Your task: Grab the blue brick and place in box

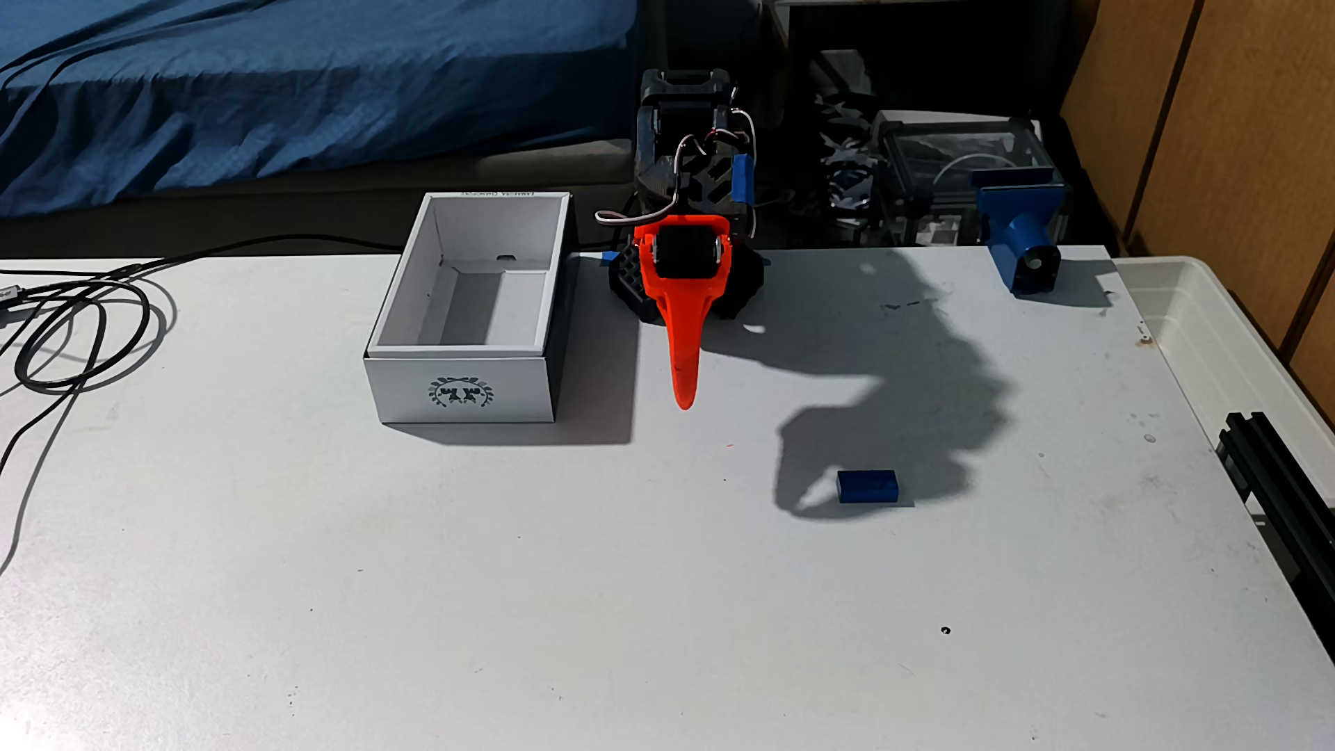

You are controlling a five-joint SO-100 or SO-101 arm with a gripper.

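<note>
The blue brick (867, 486) lies flat on the white table, right of centre and inside the arm's shadow. My orange gripper (683, 401) hangs from the black arm at the table's far edge, pointing down and toward the camera. Its fingers look pressed together into one tapered tip with nothing held. The tip is up and to the left of the brick, well apart from it. The white box (462, 390) stands open-topped just left of the gripper, a dark wreath emblem on its near short wall. Its inside looks empty.
A blue clamp-like part (1022, 238) sits at the table's far right corner. A translucent plastic tub (1228, 325) and a black rail (1286, 491) line the right edge. Black cables (72, 332) loop on the left of the table (506, 578).
</note>
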